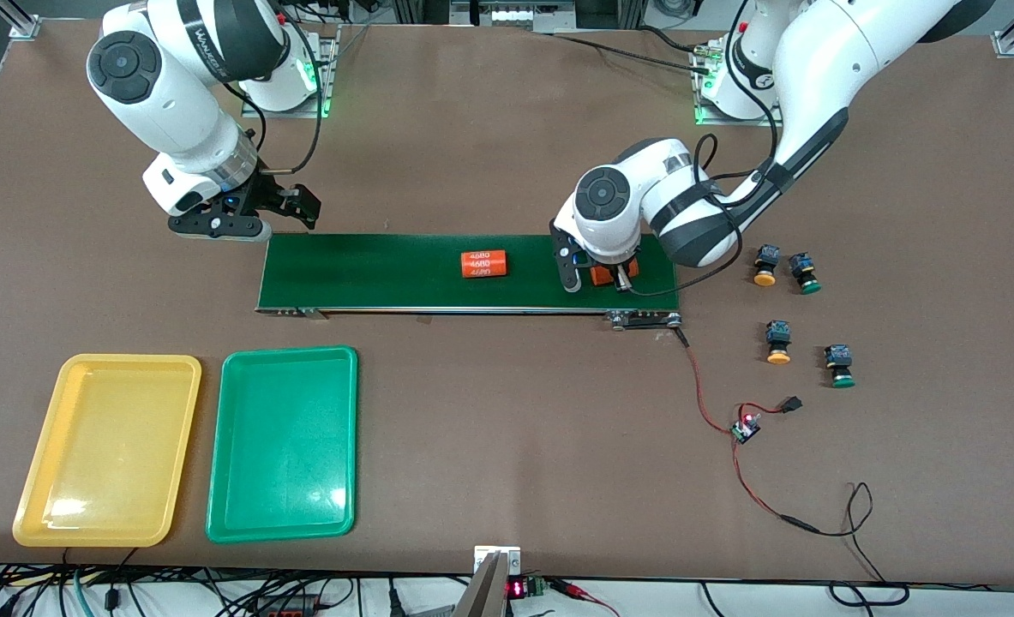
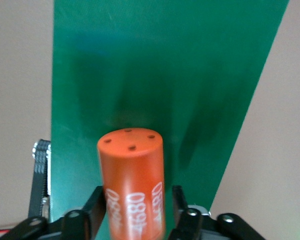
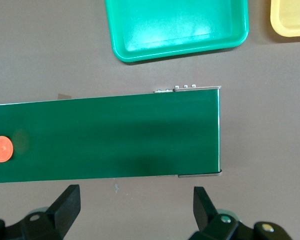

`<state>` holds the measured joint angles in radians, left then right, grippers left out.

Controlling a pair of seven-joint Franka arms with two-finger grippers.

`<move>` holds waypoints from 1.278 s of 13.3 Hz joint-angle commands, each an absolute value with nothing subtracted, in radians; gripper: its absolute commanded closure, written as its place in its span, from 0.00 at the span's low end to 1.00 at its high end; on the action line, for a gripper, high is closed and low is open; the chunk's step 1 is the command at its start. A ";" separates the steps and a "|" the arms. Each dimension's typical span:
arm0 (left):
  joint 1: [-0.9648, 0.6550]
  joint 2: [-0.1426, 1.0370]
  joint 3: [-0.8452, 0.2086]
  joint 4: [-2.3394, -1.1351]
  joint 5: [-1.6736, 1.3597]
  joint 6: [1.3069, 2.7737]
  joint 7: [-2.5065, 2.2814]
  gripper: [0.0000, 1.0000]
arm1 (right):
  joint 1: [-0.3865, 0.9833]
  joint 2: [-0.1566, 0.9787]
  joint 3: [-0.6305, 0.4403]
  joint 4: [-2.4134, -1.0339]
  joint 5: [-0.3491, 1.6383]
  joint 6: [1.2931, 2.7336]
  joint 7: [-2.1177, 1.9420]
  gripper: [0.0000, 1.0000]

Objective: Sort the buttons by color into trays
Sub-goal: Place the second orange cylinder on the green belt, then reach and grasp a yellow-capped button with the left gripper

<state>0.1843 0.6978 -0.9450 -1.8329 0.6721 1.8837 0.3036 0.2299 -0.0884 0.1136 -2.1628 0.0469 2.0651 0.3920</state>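
Several buttons stand on the table toward the left arm's end, past the belt: one yellow-capped (image 1: 764, 266), one green-capped (image 1: 807, 274), and nearer the camera another yellow-capped one (image 1: 778, 343) and a green-capped one (image 1: 840, 367). The yellow tray (image 1: 129, 360) and the green tray (image 1: 288, 351) lie side by side near the front edge toward the right arm's end. My left gripper (image 1: 597, 281) (image 2: 137, 210) is open, its fingers (image 2: 179, 200) straddling an orange "4680" cylinder (image 2: 132, 170) on the belt, with a gap showing. My right gripper (image 1: 224, 227) (image 3: 136, 205) hangs open over bare table beside the belt's end.
A long dark-green conveyor belt (image 1: 387, 270) (image 3: 115, 135) crosses the middle and carries a second orange cylinder (image 1: 483, 264) (image 3: 0, 150). A small circuit board (image 1: 745, 428) with red and black wires lies near the buttons. The green tray's rim (image 3: 180, 52) and the yellow tray's corner (image 3: 290, 20) show in the right wrist view.
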 commanded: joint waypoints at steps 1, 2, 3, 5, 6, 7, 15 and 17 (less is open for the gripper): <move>0.189 0.654 -0.953 -1.780 0.690 1.736 0.310 0.00 | 0.235 -0.081 0.114 -2.149 0.061 2.066 0.396 0.00; 0.201 0.619 -0.969 -1.755 0.680 1.654 0.289 0.00 | 0.235 -0.081 0.114 -2.149 0.061 2.066 0.397 0.00; 0.202 0.576 -0.982 -1.740 0.680 1.587 0.211 0.00 | 0.235 -0.083 0.114 -2.149 0.061 2.066 0.396 0.00; 0.218 0.557 -0.988 -1.694 0.678 1.519 0.047 0.00 | 0.235 -0.081 0.114 -2.149 0.061 2.066 0.397 0.00; 0.216 0.557 -0.986 -1.659 0.678 1.508 -0.037 0.00 | 0.235 -0.081 0.114 -2.149 0.061 2.068 0.397 0.00; 0.218 0.560 -0.986 -1.620 0.677 1.491 -0.134 0.00 | 0.235 -0.081 0.114 -2.149 0.061 2.066 0.397 0.00; 0.379 0.581 -0.919 -1.235 0.425 1.398 -0.250 0.00 | 0.284 -0.066 0.118 -2.149 0.106 2.094 0.466 0.00; 0.374 0.581 -0.876 -1.210 0.452 1.397 -0.250 0.00 | 0.308 -0.058 0.118 -2.151 0.091 2.103 0.466 0.00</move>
